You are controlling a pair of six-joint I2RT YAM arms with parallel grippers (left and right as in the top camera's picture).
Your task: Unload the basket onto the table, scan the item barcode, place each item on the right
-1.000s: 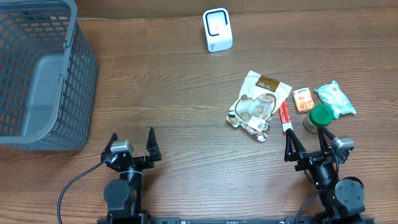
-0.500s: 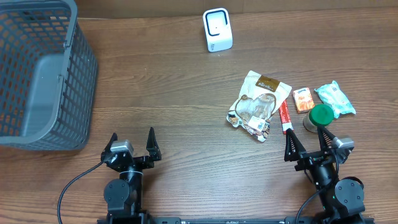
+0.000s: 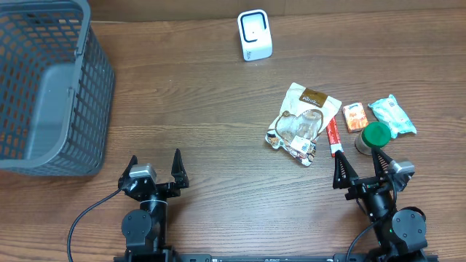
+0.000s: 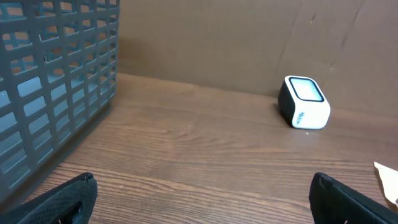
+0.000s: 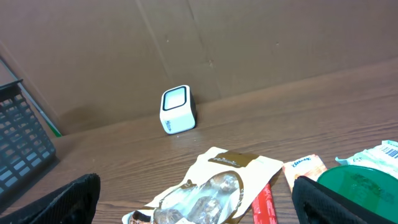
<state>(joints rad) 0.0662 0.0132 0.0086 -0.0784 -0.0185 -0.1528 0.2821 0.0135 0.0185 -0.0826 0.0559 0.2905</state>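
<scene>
grey basket (image 3: 102, 87) runs off frame; green lid (image 3: 376, 134) seemingly part-hidden by right gripper (image 3: 357, 156); both it and left gripper (image 3: 154, 157) gape wide.

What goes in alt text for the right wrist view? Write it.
A small white box-shaped scanner stands far back on the brown wooden table. Nearer lie a cream snack pouch, a red tube and a green round lid.

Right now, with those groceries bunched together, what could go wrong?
The red tube lies beside the snack bag, with the green-lidded jar close by; the open right gripper might shove a neighbour or topple the jar. The scanner sits far off, so a loosely gripped item could drop on the way.
</scene>
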